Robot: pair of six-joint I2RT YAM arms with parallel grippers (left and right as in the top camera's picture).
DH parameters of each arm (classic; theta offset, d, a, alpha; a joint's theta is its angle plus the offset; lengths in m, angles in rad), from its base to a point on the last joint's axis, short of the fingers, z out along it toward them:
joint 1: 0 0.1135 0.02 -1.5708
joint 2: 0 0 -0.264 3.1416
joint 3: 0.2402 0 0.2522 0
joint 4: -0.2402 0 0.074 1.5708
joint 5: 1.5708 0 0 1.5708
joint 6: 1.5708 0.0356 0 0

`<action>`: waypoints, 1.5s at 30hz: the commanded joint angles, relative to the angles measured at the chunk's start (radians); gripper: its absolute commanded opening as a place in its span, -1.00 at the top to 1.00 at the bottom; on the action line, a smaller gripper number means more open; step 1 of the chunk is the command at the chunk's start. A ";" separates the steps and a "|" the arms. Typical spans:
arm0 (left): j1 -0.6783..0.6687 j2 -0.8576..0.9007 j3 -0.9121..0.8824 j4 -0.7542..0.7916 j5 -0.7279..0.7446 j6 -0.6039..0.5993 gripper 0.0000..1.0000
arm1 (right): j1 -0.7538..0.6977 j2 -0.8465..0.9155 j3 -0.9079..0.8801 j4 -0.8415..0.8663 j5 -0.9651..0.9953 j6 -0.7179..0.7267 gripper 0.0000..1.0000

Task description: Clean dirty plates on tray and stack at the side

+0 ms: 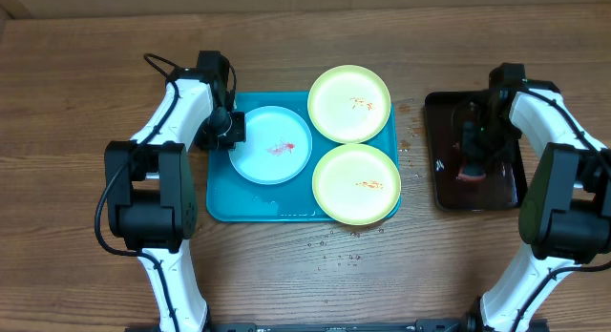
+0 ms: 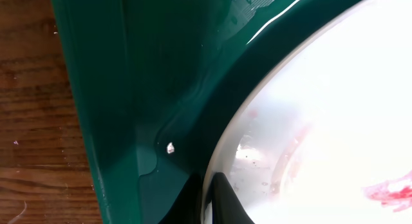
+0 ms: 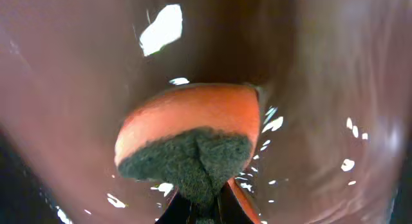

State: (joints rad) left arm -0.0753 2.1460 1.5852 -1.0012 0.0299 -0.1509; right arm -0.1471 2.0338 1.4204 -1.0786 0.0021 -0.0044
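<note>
The turquoise tray (image 1: 221,194) holds three dirty plates. The pale blue-white plate (image 1: 272,146) with a red smear lies at its left. Two yellow-green plates lie at the back right (image 1: 349,103) and front right (image 1: 356,183), each with orange smears. My left gripper (image 1: 230,128) is shut on the blue-white plate's left rim; the left wrist view shows the fingers (image 2: 209,198) pinching the rim of the plate (image 2: 322,108) over the tray floor (image 2: 161,76). My right gripper (image 1: 474,146) is shut on the red-and-grey sponge (image 3: 190,143) over the black tray (image 1: 449,189).
The glossy black tray stands on the wooden table at the right, wet inside (image 3: 335,89). Water drops lie on the table in front of the turquoise tray (image 1: 334,251). Both arm bases stand at the front left and front right.
</note>
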 commanded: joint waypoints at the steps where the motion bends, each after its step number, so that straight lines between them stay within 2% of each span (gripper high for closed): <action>1: -0.004 0.033 0.003 0.016 -0.018 0.001 0.91 | 0.002 0.003 0.083 -0.065 -0.045 0.039 0.93; 8: -0.004 0.033 0.003 0.015 -0.017 0.001 0.92 | 0.041 0.003 0.340 -0.268 -0.151 0.061 0.93; 14: -0.004 0.033 0.003 0.014 -0.002 0.001 0.92 | 0.163 0.003 0.510 -0.320 -0.289 0.081 0.93; 20: -0.003 0.033 0.003 0.008 0.047 0.001 0.92 | 0.352 0.003 0.552 -0.180 -0.409 0.216 0.93; 29: -0.003 0.033 0.003 0.008 0.048 0.001 0.91 | 0.628 0.055 0.551 0.031 -0.351 0.410 0.92; 36: -0.003 0.033 0.003 0.009 0.048 0.001 0.92 | 0.716 0.137 0.551 0.088 -0.288 0.457 0.93; 45: -0.004 0.033 0.003 0.014 0.048 0.001 0.92 | 0.747 0.260 0.550 0.163 -0.182 0.499 0.93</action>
State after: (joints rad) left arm -0.0753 2.1460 1.5860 -0.9951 0.0719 -0.1509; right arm 0.5934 2.2623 1.9465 -0.9283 -0.2352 0.4667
